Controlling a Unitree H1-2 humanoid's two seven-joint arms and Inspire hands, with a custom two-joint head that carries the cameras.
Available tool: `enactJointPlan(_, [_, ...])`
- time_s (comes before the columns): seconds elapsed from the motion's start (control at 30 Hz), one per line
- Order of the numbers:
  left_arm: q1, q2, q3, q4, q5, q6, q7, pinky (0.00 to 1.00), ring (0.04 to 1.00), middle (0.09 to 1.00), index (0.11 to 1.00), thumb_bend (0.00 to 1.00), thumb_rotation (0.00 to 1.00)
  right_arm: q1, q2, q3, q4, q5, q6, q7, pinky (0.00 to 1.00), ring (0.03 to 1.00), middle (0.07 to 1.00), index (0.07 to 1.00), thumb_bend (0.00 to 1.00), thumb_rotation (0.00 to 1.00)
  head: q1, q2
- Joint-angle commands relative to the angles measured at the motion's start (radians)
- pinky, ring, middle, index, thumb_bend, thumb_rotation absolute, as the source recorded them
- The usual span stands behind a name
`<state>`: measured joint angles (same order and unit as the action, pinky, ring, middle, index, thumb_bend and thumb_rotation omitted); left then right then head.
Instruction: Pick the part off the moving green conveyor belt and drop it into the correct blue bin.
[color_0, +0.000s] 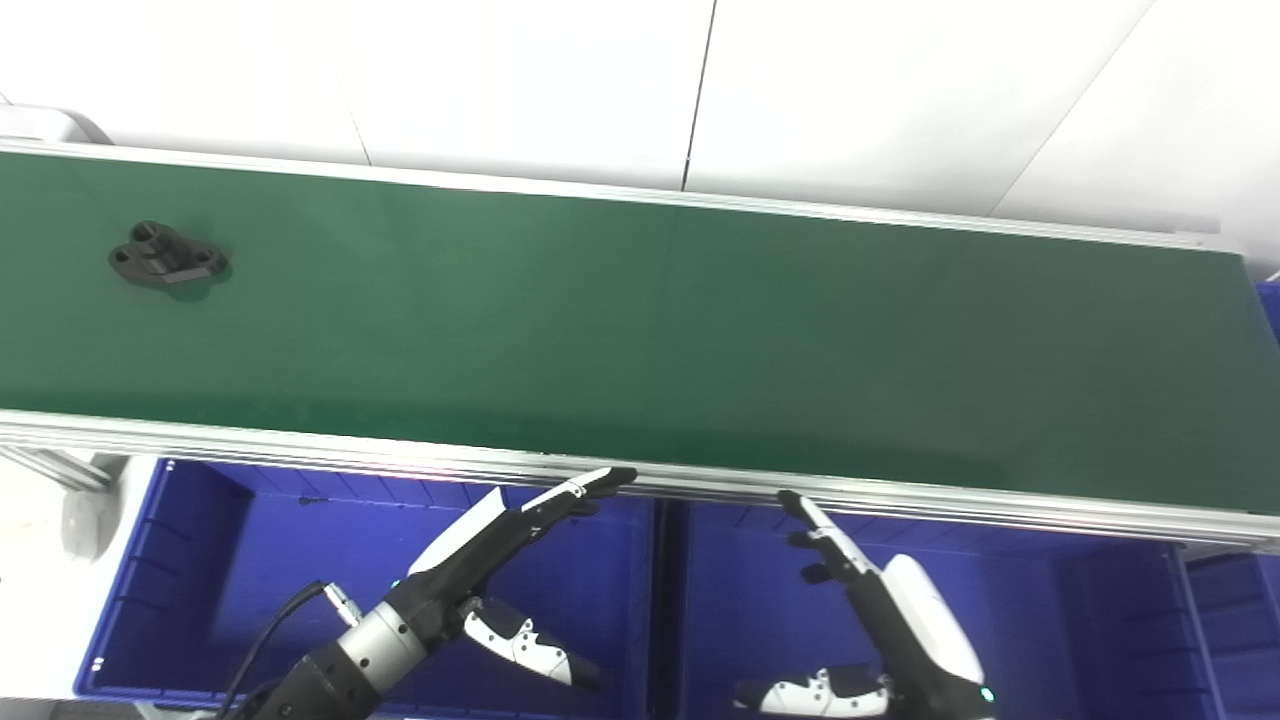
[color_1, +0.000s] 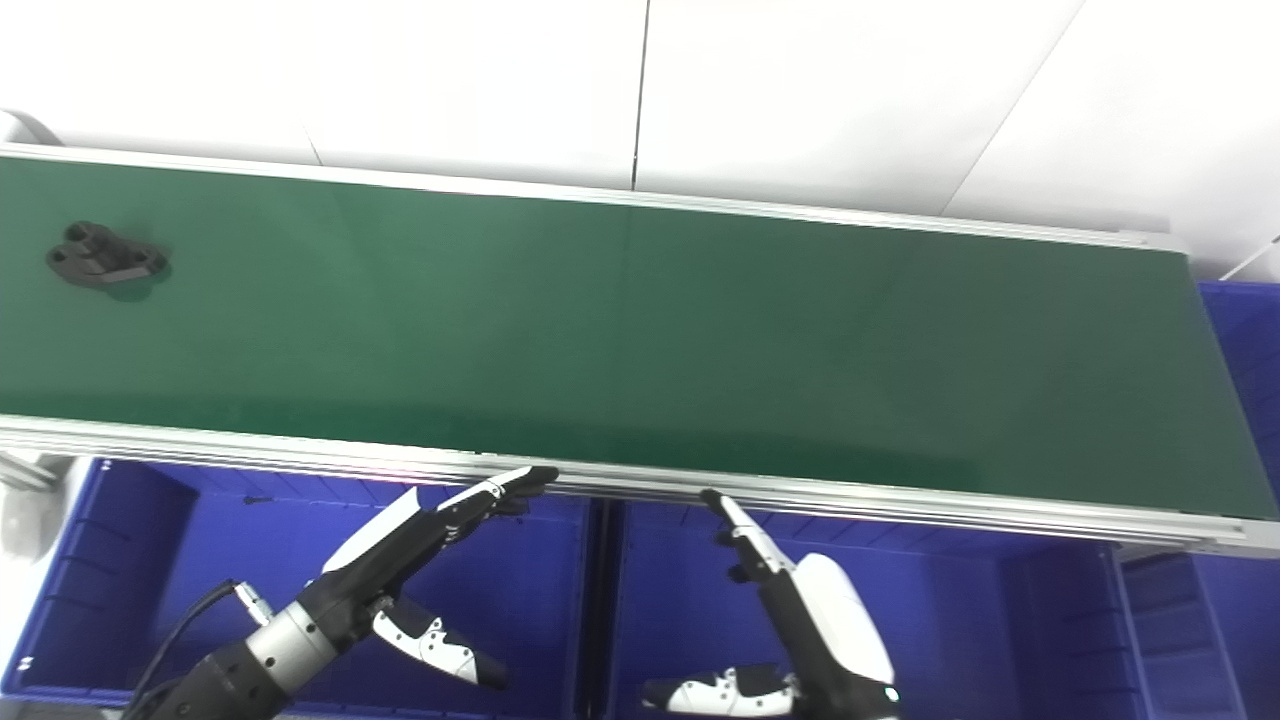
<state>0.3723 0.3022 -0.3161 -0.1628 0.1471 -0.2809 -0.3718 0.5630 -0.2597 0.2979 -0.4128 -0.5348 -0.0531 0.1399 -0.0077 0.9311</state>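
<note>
One black part rides the green conveyor belt at its far left, well away from both hands. Two blue bins sit on the near side below the belt's rail: the left bin and the right bin. The left hand hovers over the left bin, fingers spread, holding nothing. The right hand hovers over the right bin, likewise released and empty.

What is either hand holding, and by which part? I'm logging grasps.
Nothing: left hand and right hand are open over the bins; the black part lies untouched on the belt.
</note>
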Motion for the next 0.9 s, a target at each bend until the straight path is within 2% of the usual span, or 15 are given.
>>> enactJointPlan(0.0, [0.012,0.013,0.010,-0.042,0.015,-0.031,0.020,0.87,0.918,0.949,0.913,0.88,0.26,0.008,-0.002,0.005,-0.009,-0.001,-0.081,-0.034,0.74,0.862,0.932,0.955,0.91,0.38,-0.001,0.000])
enactJointPlan(0.1, [0.022,0.021,0.025,-0.057,0.027,-0.018,0.024,0.85,0.906,0.943,0.915,0.89,0.26,0.010,0.001,0.008,-0.009,0.002,-0.084,-0.037,0.75,0.870,0.934,0.961,0.90,0.38,-0.005,-0.001])
enactJointPlan(0.2, [0.030,0.023,0.033,-0.075,0.033,0.006,0.023,0.84,0.897,0.940,0.916,0.89,0.26,0.013,0.004,0.005,-0.010,0.015,-0.075,-0.037,0.71,0.862,0.934,0.963,0.90,0.38,-0.004,-0.002])
enactJointPlan(0.37, [0.028,0.020,0.035,-0.052,0.040,-0.010,0.030,0.86,0.912,0.944,0.916,0.89,0.25,0.007,0.002,0.004,0.013,0.018,-0.104,-0.054,0.71,0.849,0.925,0.960,0.90,0.38,0.009,-0.019])
enactJointPlan(0.43, [0.028,0.015,0.036,-0.046,0.038,-0.006,0.033,0.87,0.916,0.946,0.913,0.89,0.24,0.010,0.004,0.003,0.008,0.010,-0.090,-0.053,0.69,0.841,0.922,0.965,0.89,0.38,0.016,-0.023])
enactJointPlan(0.47, [0.026,0.014,0.035,-0.041,0.037,-0.008,0.034,0.88,0.913,0.944,0.914,0.89,0.25,0.012,0.005,0.001,0.004,0.007,-0.079,-0.052,0.62,0.791,0.924,0.970,0.89,0.40,0.019,-0.024])
enactJointPlan(0.5, [0.024,0.012,0.035,-0.038,0.036,-0.007,0.035,0.88,0.911,0.943,0.915,0.89,0.26,0.015,0.006,-0.001,0.001,0.008,-0.072,-0.050,0.60,0.778,0.931,0.974,0.89,0.41,0.021,-0.026])
enactJointPlan(0.73, [0.015,0.002,0.035,-0.009,-0.011,0.004,0.025,0.83,0.879,0.920,0.910,0.88,0.27,0.017,0.015,-0.018,0.009,0.029,-0.045,-0.039,0.59,0.769,0.948,0.980,0.88,0.40,0.029,-0.039])
enactJointPlan(0.77, [0.014,0.002,0.036,-0.005,-0.018,0.007,0.024,0.82,0.874,0.918,0.911,0.89,0.28,0.017,0.017,-0.020,0.009,0.036,-0.039,-0.035,0.56,0.744,0.954,0.981,0.88,0.39,0.028,-0.040])
enactJointPlan(0.8, [0.013,0.003,0.036,-0.001,-0.022,0.003,0.023,0.81,0.870,0.917,0.912,0.89,0.28,0.017,0.019,-0.021,0.009,0.042,-0.030,-0.030,0.50,0.639,0.959,0.985,0.88,0.38,0.026,-0.042])
enactJointPlan(0.87, [0.012,0.003,0.035,0.004,-0.024,-0.002,0.024,0.81,0.866,0.916,0.913,0.88,0.28,0.017,0.020,-0.024,0.010,0.045,-0.019,-0.022,0.49,0.617,0.963,0.989,0.88,0.39,0.026,-0.044])
